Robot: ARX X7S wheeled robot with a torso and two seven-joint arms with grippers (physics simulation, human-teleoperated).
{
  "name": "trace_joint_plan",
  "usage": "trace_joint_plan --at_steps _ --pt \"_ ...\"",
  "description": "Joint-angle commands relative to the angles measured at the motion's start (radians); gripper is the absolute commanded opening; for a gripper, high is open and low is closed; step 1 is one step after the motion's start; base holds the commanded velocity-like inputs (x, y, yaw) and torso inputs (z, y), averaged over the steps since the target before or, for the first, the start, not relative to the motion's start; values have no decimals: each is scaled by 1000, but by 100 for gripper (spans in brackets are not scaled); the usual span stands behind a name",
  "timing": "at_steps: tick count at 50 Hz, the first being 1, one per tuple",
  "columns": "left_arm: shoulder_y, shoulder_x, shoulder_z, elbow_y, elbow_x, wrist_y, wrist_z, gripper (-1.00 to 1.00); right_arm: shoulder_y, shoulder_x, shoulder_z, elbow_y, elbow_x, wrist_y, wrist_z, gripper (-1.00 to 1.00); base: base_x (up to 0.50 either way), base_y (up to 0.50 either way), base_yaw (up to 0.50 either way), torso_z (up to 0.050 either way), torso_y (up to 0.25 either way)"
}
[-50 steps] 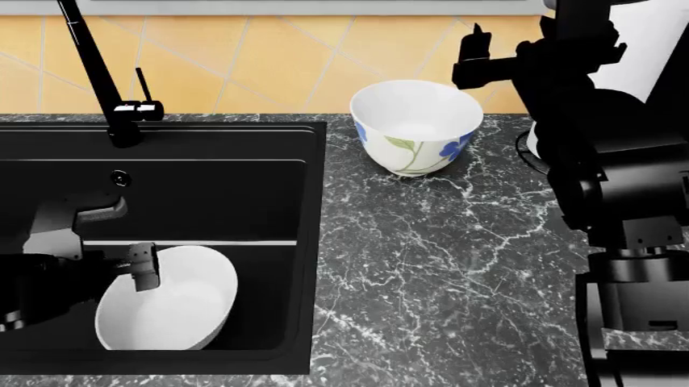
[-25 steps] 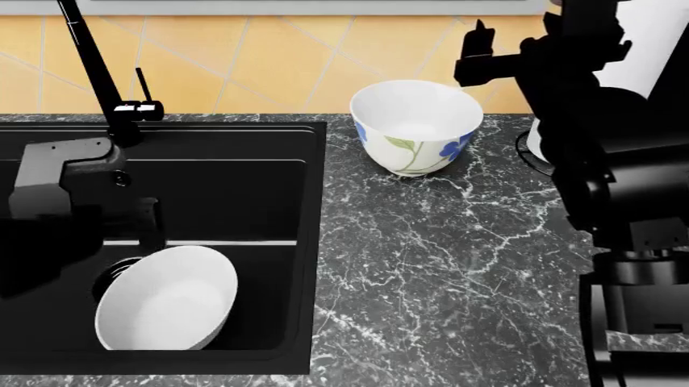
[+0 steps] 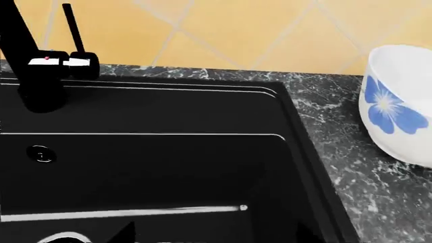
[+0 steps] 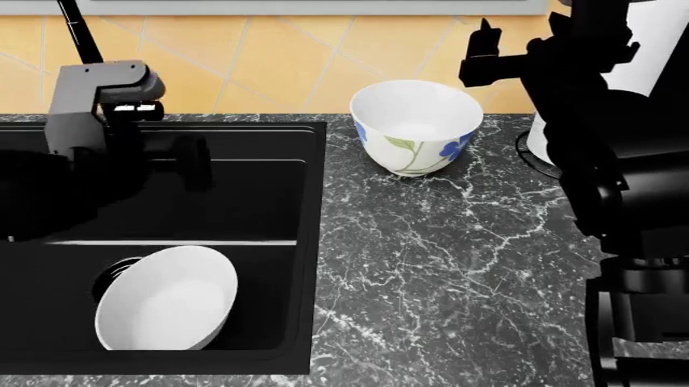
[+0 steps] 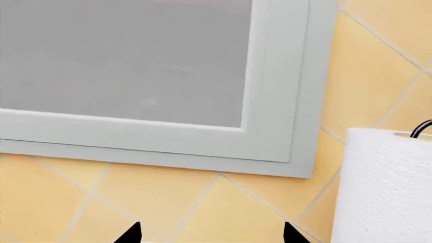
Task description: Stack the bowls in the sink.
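Over the sink [image 4: 306,242], the left gripper [image 4: 161,165] has risen from the plain white bowl [image 4: 167,298], which now lies free and tilted against the drain corner. Its jaws look spread and empty (the wrist view shows nothing in them). The flowered bowl [image 4: 415,125] still waits on the marble top [image 4: 453,266], so fetching it seems next. The right gripper [image 4: 485,60] beside the paper roll [image 5: 385,187] is spread.

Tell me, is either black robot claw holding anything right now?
Nothing is held. The left gripper hangs empty above the matte black sink; the right gripper's open fingertips frame tiled wall. Both white ceramic bowls sit untouched.
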Motion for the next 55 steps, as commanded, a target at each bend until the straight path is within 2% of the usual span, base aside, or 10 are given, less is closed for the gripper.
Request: trace_joint_plan --at_steps 1,15,28,36,44,52,55 --pt "-127 112 44 -68 35 -6 30 100 -6 5 5 -15 9 4 2 100 0 0 0 0 0" --pt "-258 284 157 -266 185 59 177 100 13 16 11 -51 22 38 9 100 0 0 0 0 0" --pt "-325 377 211 -412 261 112 272 100 21 17 5 -53 23 43 11 100 0 0 0 0 0" --pt "-379 461 256 -541 318 154 344 100 27 26 11 -65 28 55 16 100 0 0 0 0 0" --pt "-449 562 306 -724 389 227 453 100 34 41 23 -80 36 69 20 100 0 0 0 0 0" --pt "-554 732 382 -1101 500 399 659 100 50 40 26 -75 39 72 21 100 0 0 0 0 0" --pt "-548 735 450 -1102 432 430 651 100 55 40 26 -73 40 75 22 100 0 0 0 0 0"
